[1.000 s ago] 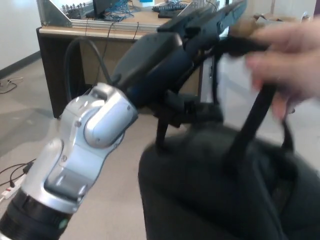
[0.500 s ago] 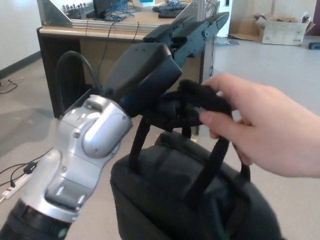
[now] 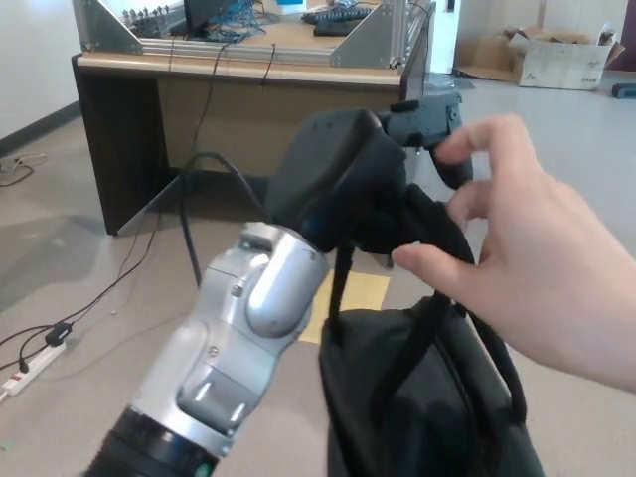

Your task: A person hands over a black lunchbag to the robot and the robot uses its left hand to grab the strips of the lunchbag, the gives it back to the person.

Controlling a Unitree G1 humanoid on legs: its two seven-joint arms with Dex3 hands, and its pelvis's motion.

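The black lunchbag hangs low in the middle of the head view, its two straps gathered into a bundle above it. My left hand, on a silver forearm rising from the lower left, has its fingers curled over that bundle, shut on the straps. A person's hand reaches in from the right and pinches the same straps between thumb and fingers, right against my hand. My right hand does not show.
A wooden desk with a metal frame and cables stands behind. A power strip and cords lie on the floor at left. A yellow patch marks the floor under the bag. Cardboard boxes sit far right.
My left arm has swung right with the bag. Its fingers, stretched out before, are now curled over the straps. The person's hand stays on the straps.
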